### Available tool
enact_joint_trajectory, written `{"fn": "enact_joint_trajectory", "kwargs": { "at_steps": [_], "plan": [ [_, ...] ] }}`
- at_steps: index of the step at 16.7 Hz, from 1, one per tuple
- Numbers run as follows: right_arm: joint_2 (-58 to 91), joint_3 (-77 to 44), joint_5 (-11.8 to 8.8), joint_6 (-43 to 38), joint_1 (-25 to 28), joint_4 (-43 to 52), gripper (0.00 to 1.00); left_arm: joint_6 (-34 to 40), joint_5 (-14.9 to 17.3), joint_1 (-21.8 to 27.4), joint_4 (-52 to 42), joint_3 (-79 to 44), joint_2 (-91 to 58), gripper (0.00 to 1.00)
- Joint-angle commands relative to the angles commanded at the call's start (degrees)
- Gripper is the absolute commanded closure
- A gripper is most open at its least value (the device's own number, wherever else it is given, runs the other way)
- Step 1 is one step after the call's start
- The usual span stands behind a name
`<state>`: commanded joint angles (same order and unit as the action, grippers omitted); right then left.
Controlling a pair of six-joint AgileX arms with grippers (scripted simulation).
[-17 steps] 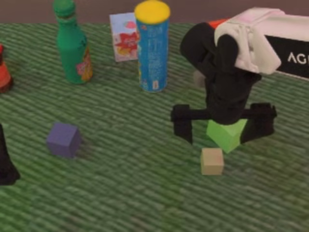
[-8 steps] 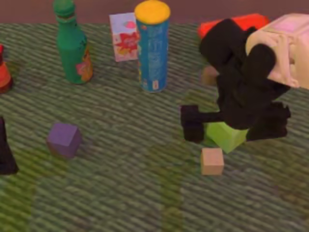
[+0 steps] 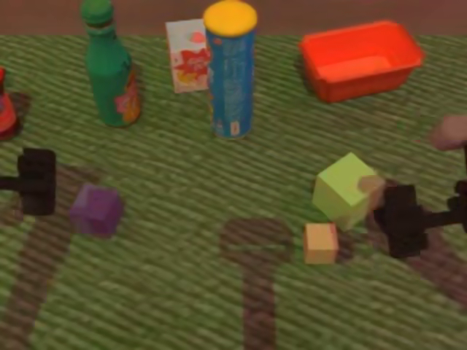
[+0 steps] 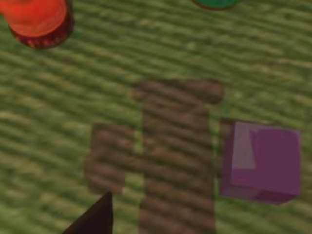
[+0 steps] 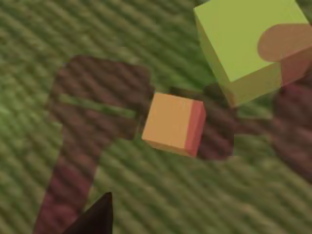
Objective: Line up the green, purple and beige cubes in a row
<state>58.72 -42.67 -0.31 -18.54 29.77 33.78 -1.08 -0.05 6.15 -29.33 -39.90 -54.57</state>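
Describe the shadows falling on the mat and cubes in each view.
Top view: a dark arm-shaped shadow lies on the mat left of the beige cube; a brownish patch tints the green cube. Left wrist view: a blocky tool-shaped shadow sits beside the purple cube. Right wrist view: shadows flank the beige cube, and a rounded one crosses the green cube.

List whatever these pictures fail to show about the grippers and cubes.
- Right gripper: top view's right edge cuts it off, so finger state is unreadable.
- Left gripper: top view's left edge crops it likewise.
- Purple cube: absent from the right wrist view.
- Green cube: that view's top edge crops it.
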Motion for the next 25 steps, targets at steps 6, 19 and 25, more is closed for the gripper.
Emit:
{"fn": "enact_joint_trajectory", "kwargs": {
  "at_steps": [6,19,25],
  "plan": [
    [-33.2,26.4,-0.4,10.1,-12.5,-17.0,0.0,-0.7,0.1,3.7,-17.2,-22.0,-32.3,0.0],
    [-58.7,42.7,0.3,18.5,-29.2,-33.8,0.0,-1.3,0.1,6.7,-30.4,-42.2,-57.8,0.0],
    [-58.7,42.7,0.3,18.5,-29.2,-33.8,0.0,-1.5,0.1,6.5,-24.0,-38.7,-60.7,0.0]
  ]
}}
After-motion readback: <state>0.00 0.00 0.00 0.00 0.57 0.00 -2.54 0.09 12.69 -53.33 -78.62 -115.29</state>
